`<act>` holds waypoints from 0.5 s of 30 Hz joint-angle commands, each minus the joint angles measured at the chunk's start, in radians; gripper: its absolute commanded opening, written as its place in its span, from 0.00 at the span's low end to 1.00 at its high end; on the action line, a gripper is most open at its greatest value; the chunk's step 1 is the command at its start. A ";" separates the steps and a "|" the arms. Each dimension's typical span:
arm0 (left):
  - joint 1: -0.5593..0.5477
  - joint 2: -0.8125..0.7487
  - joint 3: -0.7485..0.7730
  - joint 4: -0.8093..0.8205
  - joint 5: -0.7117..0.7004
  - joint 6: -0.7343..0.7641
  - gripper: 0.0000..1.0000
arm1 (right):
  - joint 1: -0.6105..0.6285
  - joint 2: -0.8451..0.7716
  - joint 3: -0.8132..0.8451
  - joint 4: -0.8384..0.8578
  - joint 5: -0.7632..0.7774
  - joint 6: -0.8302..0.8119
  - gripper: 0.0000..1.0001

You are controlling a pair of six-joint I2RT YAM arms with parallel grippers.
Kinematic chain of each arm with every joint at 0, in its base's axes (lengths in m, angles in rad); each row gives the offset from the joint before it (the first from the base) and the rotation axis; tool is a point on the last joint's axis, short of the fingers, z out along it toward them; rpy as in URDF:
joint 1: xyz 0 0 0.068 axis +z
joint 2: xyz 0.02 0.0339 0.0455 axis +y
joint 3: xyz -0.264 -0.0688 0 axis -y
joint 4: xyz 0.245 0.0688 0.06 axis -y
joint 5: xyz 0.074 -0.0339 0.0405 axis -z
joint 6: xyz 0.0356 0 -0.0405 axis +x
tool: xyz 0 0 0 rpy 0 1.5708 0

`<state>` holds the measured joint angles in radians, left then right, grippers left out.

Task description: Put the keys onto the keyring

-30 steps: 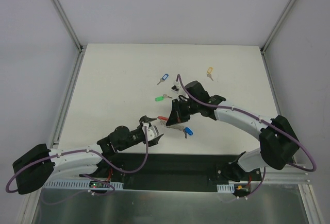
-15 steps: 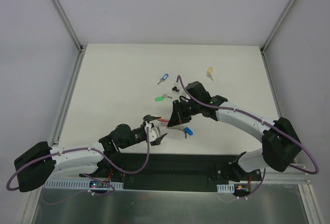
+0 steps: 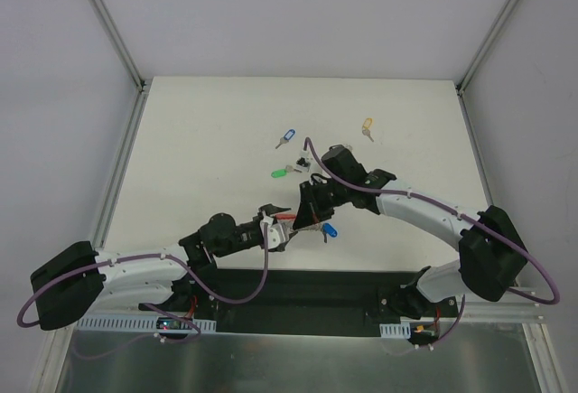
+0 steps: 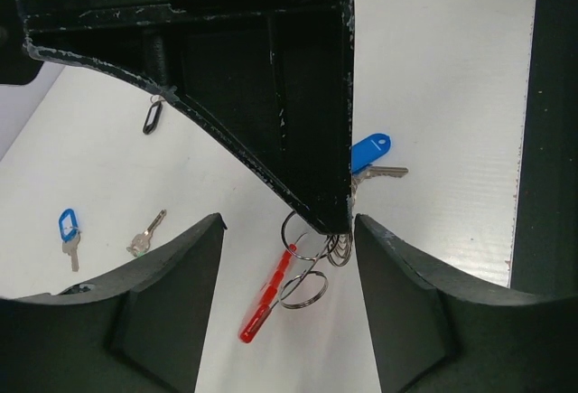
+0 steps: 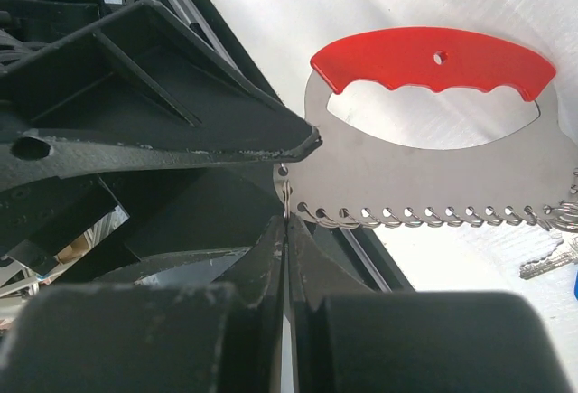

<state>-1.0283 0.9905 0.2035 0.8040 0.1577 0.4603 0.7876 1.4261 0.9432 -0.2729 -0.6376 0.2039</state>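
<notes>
The keyring (image 5: 433, 172) is a flat metal plate with a red grip and a row of wire rings along its lower edge. My right gripper (image 5: 287, 221) is shut on the ring at its left end and holds it above the table. In the top view my right gripper (image 3: 305, 215) meets my left gripper (image 3: 275, 230). My left gripper (image 4: 289, 221) is open, its fingers either side of the keyring's red edge (image 4: 266, 298) without touching it. A blue key (image 3: 329, 229) lies just below. Green (image 3: 278, 173), black (image 3: 307, 154), blue (image 3: 287, 136) and yellow (image 3: 367, 126) keys lie farther back.
The table's near edge (image 4: 524, 185) with a dark strip runs close in front of the keyring. A metal frame rail (image 3: 122, 176) borders the table on the left. The keys lie spread over the middle of the white tabletop (image 3: 199, 140).
My left gripper has advanced to the right until its fingers flank the hanging keyring, and its jaws have narrowed a little. The right gripper has shifted slightly toward the table's near edge, still shut on the keyring.
</notes>
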 commanded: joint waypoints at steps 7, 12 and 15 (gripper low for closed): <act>-0.009 0.005 0.039 -0.023 0.055 0.026 0.49 | 0.004 -0.023 0.022 -0.023 -0.030 -0.040 0.01; -0.007 0.020 0.056 -0.034 0.083 0.021 0.43 | 0.009 -0.018 0.022 -0.025 -0.031 -0.041 0.01; -0.010 0.023 0.060 -0.035 0.092 0.017 0.39 | 0.007 -0.023 0.023 -0.025 -0.030 -0.044 0.01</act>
<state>-1.0283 1.0084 0.2203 0.7559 0.2035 0.4694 0.7898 1.4261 0.9432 -0.2962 -0.6430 0.1768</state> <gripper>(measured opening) 0.417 0.019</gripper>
